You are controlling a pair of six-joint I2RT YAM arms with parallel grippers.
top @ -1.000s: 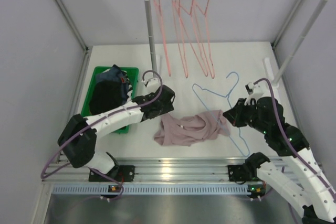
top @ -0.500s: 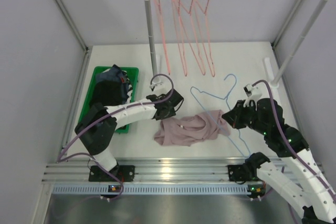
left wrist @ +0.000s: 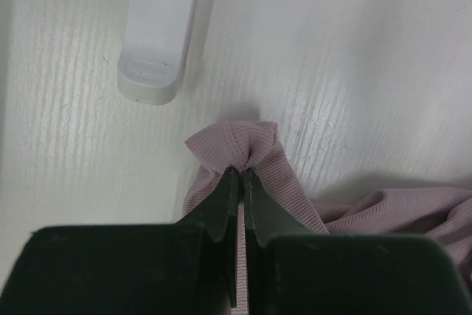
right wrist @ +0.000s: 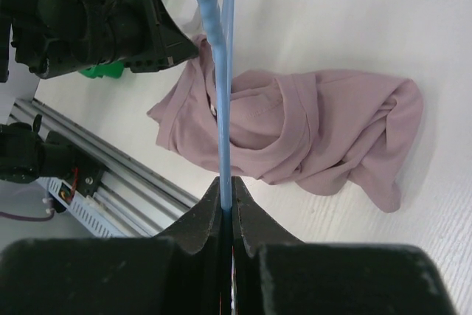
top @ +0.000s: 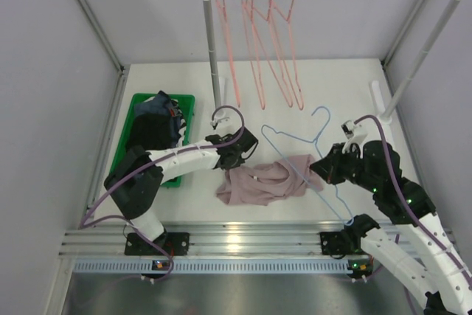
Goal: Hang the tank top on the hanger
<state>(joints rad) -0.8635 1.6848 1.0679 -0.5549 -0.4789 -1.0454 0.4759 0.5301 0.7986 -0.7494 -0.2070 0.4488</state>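
Limp and light, the tank top (top: 265, 181) lies crumpled on the table (top: 346, 86), the left gripper (left wrist: 242, 175) pinching an edge fold, likely best near a strap, the right gripper (right wrist: 226, 208) clamped on the thin light-blue hanger (right wrist: 223, 94).

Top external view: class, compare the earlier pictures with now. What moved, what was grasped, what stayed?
The left gripper lowered to the tank top and shut on a fold at its edge. The right gripper, shut on the hanger, barely moved. The green bin and rack stayed put.
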